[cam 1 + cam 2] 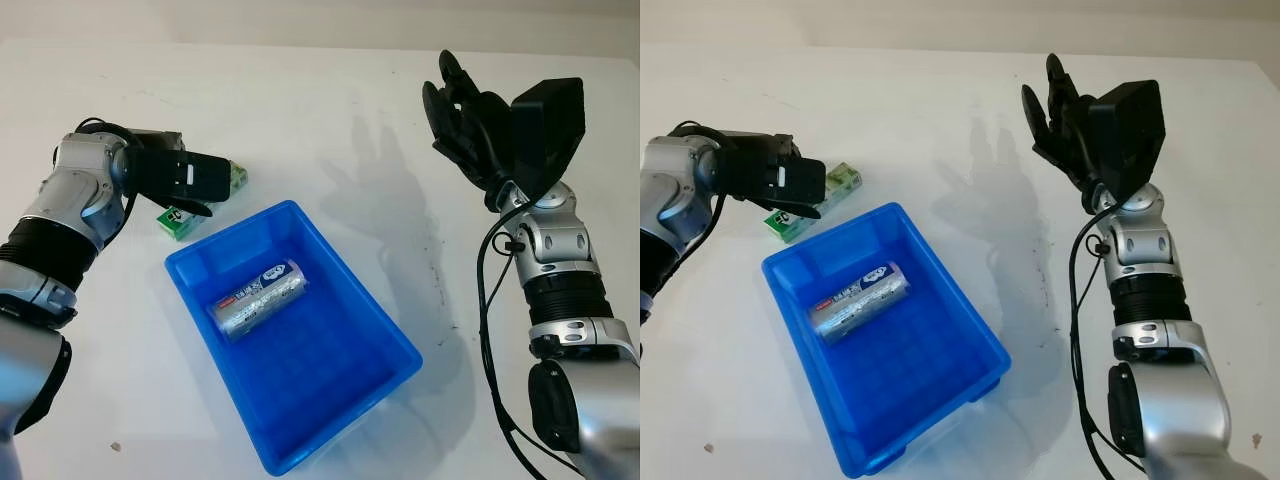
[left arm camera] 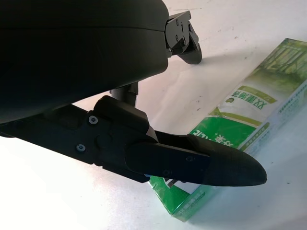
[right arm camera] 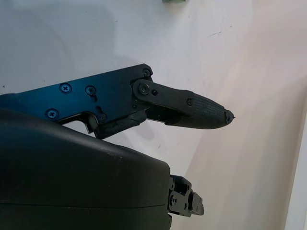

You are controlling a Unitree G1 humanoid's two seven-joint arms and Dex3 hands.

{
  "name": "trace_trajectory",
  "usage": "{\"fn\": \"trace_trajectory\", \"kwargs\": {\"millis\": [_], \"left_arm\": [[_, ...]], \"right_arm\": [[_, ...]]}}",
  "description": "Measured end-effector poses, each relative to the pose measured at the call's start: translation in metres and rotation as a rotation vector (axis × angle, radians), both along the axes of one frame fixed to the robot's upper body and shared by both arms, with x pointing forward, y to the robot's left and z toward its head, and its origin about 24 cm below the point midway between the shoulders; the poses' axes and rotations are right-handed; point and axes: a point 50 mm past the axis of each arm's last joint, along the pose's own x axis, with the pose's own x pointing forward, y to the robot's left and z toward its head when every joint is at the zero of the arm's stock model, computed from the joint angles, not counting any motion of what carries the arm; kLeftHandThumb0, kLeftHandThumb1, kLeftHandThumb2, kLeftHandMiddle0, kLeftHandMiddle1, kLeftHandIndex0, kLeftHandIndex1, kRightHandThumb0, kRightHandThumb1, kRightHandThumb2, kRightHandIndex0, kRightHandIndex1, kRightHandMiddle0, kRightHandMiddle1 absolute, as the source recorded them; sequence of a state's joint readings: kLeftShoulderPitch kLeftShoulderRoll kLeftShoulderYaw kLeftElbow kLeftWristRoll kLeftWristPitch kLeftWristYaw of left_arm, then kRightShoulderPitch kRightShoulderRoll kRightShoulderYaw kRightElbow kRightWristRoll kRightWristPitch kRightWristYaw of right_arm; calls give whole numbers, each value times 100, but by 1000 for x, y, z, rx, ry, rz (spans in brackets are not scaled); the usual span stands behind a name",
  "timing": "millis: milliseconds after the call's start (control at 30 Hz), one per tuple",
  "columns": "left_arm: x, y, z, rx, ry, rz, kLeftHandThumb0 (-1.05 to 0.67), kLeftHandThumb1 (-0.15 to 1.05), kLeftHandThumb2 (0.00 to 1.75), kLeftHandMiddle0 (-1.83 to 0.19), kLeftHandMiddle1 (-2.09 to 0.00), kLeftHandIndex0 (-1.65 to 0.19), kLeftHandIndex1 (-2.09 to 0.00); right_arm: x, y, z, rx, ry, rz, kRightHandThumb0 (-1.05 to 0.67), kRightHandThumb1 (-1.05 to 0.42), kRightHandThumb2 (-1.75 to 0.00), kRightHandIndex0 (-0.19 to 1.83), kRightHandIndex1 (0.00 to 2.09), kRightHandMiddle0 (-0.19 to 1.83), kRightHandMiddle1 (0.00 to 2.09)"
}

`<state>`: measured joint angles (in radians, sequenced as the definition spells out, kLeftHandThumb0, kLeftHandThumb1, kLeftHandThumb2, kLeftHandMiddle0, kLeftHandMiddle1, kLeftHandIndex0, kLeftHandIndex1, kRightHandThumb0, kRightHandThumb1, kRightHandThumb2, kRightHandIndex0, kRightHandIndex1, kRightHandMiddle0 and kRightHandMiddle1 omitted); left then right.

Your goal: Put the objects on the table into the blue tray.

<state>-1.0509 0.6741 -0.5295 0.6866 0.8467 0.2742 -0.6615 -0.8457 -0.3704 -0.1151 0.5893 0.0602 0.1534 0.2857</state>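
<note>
Here the green box (image 2: pixel 240 129) is a long, flat carton, printed in bright and pale green with white panels and Chinese lettering on its top face and a small dark logo on the end that faces the robot. It lies flat on the white table (image 1: pixel 320 110), just beyond the far left corner of the blue tray (image 1: pixel 300 350) and apart from the tray's rim. The left hand (image 1: pixel 185 180) is right over it, covering the carton's middle so that both ends stick out from under the black shell. In the left wrist view one finger (image 2: pixel 206 165) reaches across the near end of the carton while another sits past its far side; the fingers bracket the box but are not closed on it, so the hand is unclenched and empty. Inside the tray a silver cylindrical pack (image 1: pixel 258 297) with a blue-and-white label lies on its side on the floor, toward the far left part. The right hand (image 1: pixel 465 120) is raised well above the table to the right of the tray, released and holding nothing.
</note>
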Motion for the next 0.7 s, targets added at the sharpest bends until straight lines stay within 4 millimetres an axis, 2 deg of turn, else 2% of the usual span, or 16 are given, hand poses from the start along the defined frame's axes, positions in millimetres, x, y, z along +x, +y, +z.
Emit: {"fn": "trace_trajectory", "kwargs": {"millis": [33, 67, 167, 200, 233, 267, 333, 367, 400, 433, 467, 533, 633, 667, 700], "left_arm": [[0, -1, 0, 3, -1, 4, -91, 105, 29, -19, -90, 4, -151], [0, -1, -1, 7, -1, 7, -90, 105, 29, -20, -84, 5, -133], [1, -3, -1, 7, -2, 10, -88, 105, 29, -25, -76, 0, -112], [1, -3, -1, 7, -1, 10, -87, 105, 28, -24, -96, -2, -108], [1, -3, -1, 7, -1, 8, -83, 105, 26, -31, -129, -4, -105], [1, -3, -1, 8, -1, 1, -80, 105, 24, -37, -152, -5, -109], [1, -2, -1, 10, -2, -23, -68, 105, 22, -47, -184, -4, -123], [0, -1, -2, 12, -5, -35, -57, 105, 25, -39, -199, 2, -144], [0, -1, -3, 14, -9, -45, -51, 105, 28, -39, -204, 9, -169], [1, -1, -4, 13, -16, -53, -45, 105, 31, -48, -207, 3, -189], [1, -1, -5, 11, -22, -60, -39, 105, 35, -65, -208, -10, -201], [0, 0, -7, 15, -32, -79, -34, 105, 39, -81, -209, -15, -208], [0, 0, -10, 26, -34, -102, -31, 105, 41, -91, -209, -12, -209], [0, 0, -10, 33, -35, -110, -30, 105, 41, -93, -209, 0, -209], [0, 0, -10, 42, -37, -117, -30, 105, 41, -93, -209, 3, -209]], "right_arm": [[0, 0, 0, 0, 0, 0, -64, -105, -61, -19, 0, -19, 0], [0, 0, 0, 2, -1, -1, -65, -105, -61, -19, 0, -19, 0], [0, -2, 1, 8, -3, -6, -65, -105, -60, -19, 0, -19, 0], [0, -3, 1, 11, -4, -7, -65, -105, -60, -19, 0, -19, 0], [0, -3, 1, 13, -4, -7, -65, -105, -60, -19, 0, -19, 0], [0, -3, 1, 14, -5, -8, -65, -105, -59, -19, 0, -19, 0], [0, -4, 1, 15, -5, -9, -65, -105, -59, -19, 0, -19, 0], [0, -4, 1, 16, -5, -10, -65, -105, -59, -19, 0, -19, 0], [0, -4, 1, 15, -5, -11, -65, -105, -59, -19, 0, -19, 0], [-1, -4, 1, 15, -5, -9, -64, -105, -60, -19, 0, -19, 0], [-1, -4, 1, 15, -5, -7, -64, -105, -60, -19, 0, -19, 0], [-1, -4, 1, 14, -4, -4, -64, -105, -59, -19, 0, -19, 0], [-1, -5, 2, 13, -10, -4, -65, -105, -59, -19, 0, -19, 0], [-1, -6, 2, 12, -11, -4, -65, -105, -59, -19, 0, -19, 0], [-1, -6, 3, 11, -12, -4, -65, -105, -59, -19, 0, -19, 0]]}}
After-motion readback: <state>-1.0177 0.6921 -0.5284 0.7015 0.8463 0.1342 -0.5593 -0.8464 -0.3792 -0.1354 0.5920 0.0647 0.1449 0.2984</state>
